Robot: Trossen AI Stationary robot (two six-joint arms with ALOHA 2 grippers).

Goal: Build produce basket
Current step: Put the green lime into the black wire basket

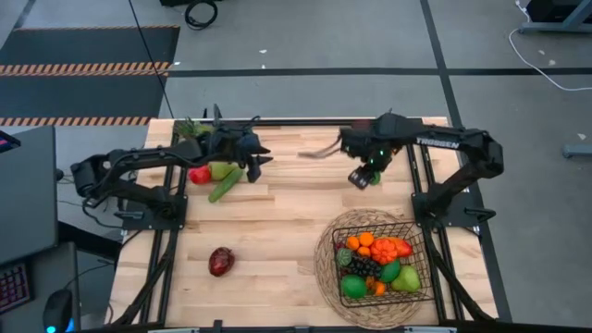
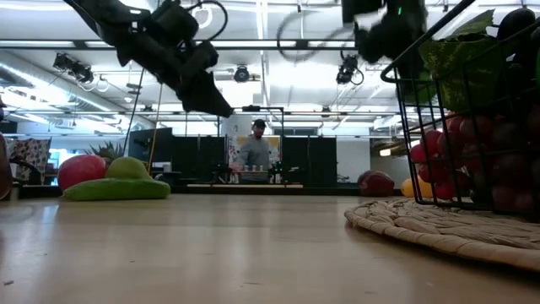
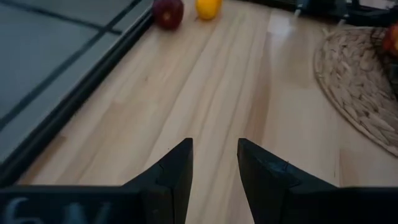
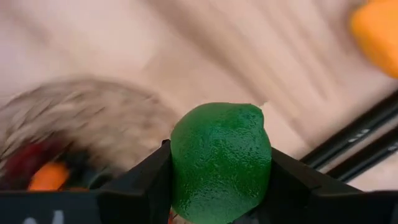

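The black wire basket (image 1: 418, 242) stands on a round woven mat (image 1: 324, 273) at the near right. It holds orange, red, green and dark produce. My right gripper (image 1: 363, 178) is on the far side of the basket, above the table, shut on a green lime (image 4: 221, 155). My left gripper (image 1: 262, 159) is open and empty above the far left of the table; the left wrist view (image 3: 214, 152) shows bare wood between its fingers. Beside it lie a red fruit (image 1: 199, 174), a green pear (image 1: 220, 169) and a cucumber (image 1: 225, 187). My right gripper pinches the lime between its two fingers, one on each of its opposite sides (image 4: 180, 171). The lime's rounded end sticks out past the fingertips. It is lifted clear of the table.
A dark red fruit (image 1: 220, 261) lies alone at the near left. A red fruit (image 3: 168, 12) and a yellow one (image 3: 208, 7) lie by the table's edge. A person (image 2: 256, 152) stands in the room beyond.
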